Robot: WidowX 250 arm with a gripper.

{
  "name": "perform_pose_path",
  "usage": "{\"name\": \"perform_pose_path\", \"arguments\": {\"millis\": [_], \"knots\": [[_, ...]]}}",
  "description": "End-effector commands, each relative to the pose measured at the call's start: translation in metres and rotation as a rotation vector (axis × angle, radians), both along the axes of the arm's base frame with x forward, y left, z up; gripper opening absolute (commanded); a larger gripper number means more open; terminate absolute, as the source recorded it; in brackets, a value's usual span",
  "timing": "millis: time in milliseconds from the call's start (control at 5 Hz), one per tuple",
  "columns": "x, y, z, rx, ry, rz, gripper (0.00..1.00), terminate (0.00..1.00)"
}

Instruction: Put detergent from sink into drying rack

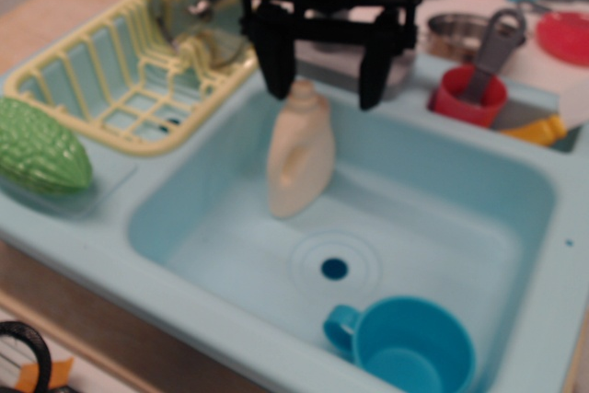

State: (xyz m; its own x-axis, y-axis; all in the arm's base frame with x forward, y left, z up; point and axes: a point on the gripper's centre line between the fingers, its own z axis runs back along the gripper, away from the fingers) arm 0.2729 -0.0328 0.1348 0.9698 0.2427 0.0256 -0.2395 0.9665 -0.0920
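The cream detergent bottle (299, 156) stands upright in the light blue sink (442, 218), near its back left wall. My black gripper (325, 98) hangs open just above it, with the left finger beside the bottle's cap and the right finger apart to the right. It holds nothing. The pale yellow drying rack (110, 89) sits left of the sink and holds a glass pot lid (195, 8) leaning at its back corner.
A blue cup (405, 347) lies in the sink's front right, beside the drain hole (334, 269). A green bumpy vegetable (41, 146) lies at the left edge. A red cup with a grey utensil (469, 94), a yellow-handled utensil with a white blade and dishes stand at the back right.
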Motion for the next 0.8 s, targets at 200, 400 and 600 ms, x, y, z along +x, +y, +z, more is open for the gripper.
{"name": "perform_pose_path", "arguments": {"millis": [200,400,600], "knots": [[-0.004,0.009,-0.023,-0.064,0.032,0.08,1.0,0.0],[-0.006,0.01,-0.03,-0.064,0.048,0.118,0.0,0.0],[-0.009,0.01,-0.023,-0.049,0.039,0.131,0.0,0.0]]}}
